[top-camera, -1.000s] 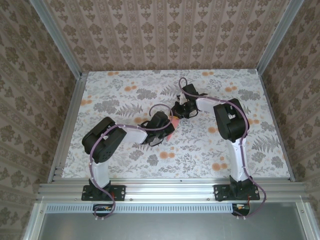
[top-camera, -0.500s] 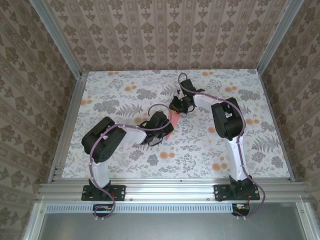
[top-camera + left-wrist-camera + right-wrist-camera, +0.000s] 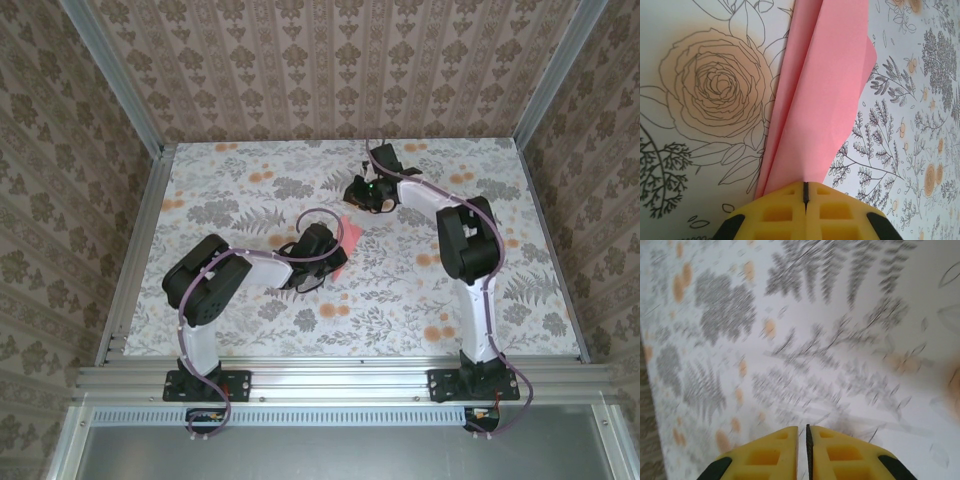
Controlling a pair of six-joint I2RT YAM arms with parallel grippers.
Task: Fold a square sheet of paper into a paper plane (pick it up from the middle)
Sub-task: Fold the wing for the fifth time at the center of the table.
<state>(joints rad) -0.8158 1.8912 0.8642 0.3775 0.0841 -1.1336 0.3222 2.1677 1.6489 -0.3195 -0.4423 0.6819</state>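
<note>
**Pink sheet (image 3: 815, 100) pinched mid-fold**

Left gripper (image 3: 805, 186) is clamped on the folded sheet near the middle of the floral table (image 3: 230, 190). Right gripper (image 3: 803, 432) hangs well apart toward the far side, fingers together, empty. Folding seems partway; next, the right must come in and press another crease.

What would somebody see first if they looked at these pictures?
Most likely the pink paper, folded into a long shape and pinched in the yellow-tipped left gripper, near the middle of the table. The table catches the eye too, covered in grey leaves and orange flowers. The right gripper hangs over the far part of it, nearly closed and holding nothing.
</note>
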